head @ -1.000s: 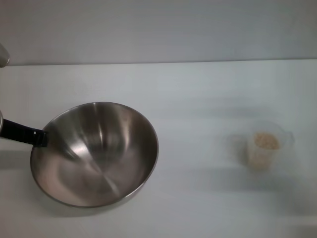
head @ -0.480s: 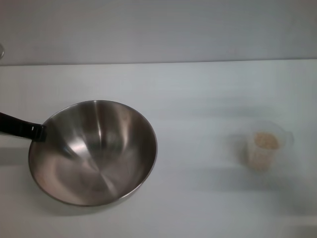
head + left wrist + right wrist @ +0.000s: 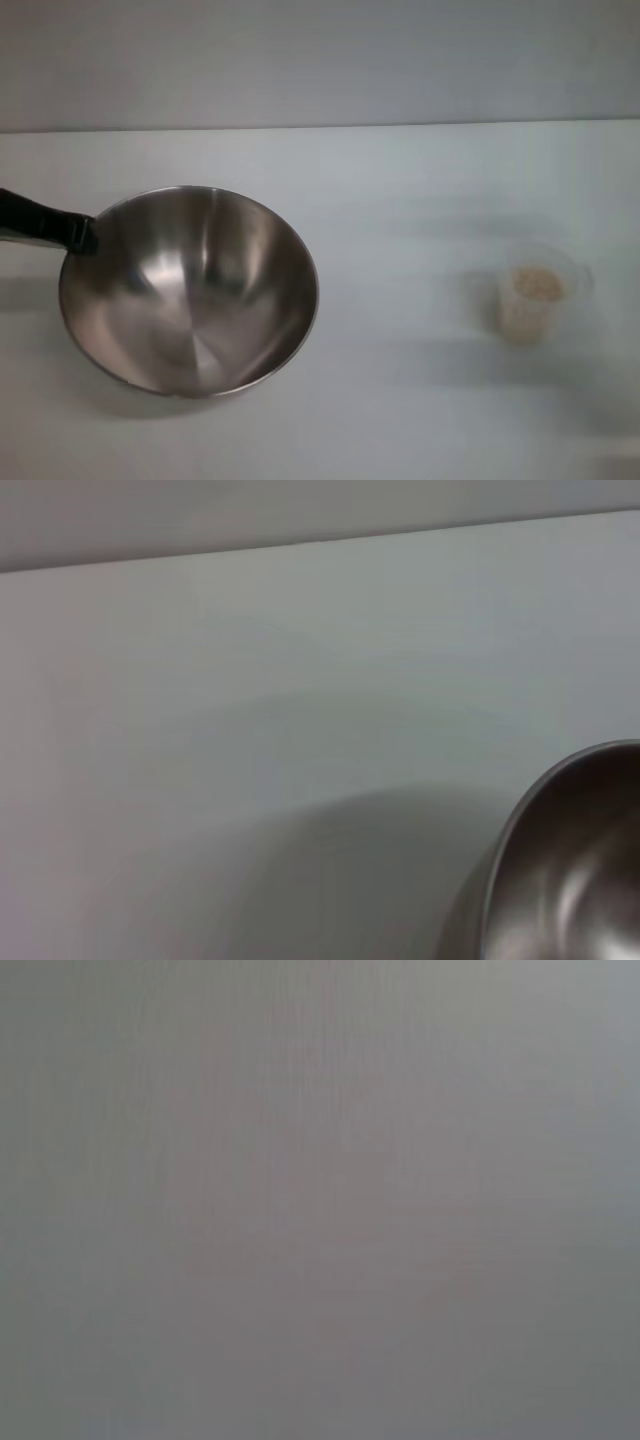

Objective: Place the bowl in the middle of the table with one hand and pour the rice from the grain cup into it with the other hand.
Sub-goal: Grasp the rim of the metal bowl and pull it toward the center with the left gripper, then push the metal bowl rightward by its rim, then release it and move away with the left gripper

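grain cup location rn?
In the head view the grain cup stands upright on the table on the robot's right side, well apart from the bowl on the left. No end effector is near it.

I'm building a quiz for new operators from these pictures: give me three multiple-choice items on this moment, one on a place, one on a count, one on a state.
1. Where does the bowl sit on the table?
A. robot's left part
B. robot's right part
C. far edge

2. How many containers are on the table?
A. one
B. two
C. three

3. Where is the rice?
A. in the bowl
B. spilled on the table
C. in the grain cup

Answers: 1 A, the left hand grips its rim on that side. 2 B, only bowl and grain cup show. 3 C, the grains fill the upright cup, and the bowl's inside is bare.
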You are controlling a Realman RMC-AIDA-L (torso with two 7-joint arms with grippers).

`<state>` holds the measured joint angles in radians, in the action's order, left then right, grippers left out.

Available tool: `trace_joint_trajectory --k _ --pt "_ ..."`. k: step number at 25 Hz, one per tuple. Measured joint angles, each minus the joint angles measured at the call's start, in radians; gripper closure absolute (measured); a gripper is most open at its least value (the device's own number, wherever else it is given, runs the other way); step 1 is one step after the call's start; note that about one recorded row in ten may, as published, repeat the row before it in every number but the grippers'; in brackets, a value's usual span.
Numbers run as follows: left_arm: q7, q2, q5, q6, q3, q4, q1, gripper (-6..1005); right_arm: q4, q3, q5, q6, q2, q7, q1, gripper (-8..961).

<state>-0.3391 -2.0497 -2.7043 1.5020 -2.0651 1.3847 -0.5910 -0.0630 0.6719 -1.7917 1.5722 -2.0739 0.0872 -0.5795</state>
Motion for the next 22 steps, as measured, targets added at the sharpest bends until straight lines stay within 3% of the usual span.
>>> trace_joint_trajectory --k 11,18,22 --pt "-0.069 0.007 0.042 0.028 -0.125 -0.062 -0.092 959 0.0 0.001 0.0 0.0 0.0 0.0 0.001 318" --pt "-0.081 0.032 0.166 0.034 -0.145 -0.111 -0.118 959 0.002 0.011 0.0 -0.001 0.0 0.0 0.0 319" --pt "-0.076 0.033 0.194 0.021 -0.146 -0.121 -0.132 959 0.002 0.012 0.0 -0.001 0.0 0.0 0.0 319"
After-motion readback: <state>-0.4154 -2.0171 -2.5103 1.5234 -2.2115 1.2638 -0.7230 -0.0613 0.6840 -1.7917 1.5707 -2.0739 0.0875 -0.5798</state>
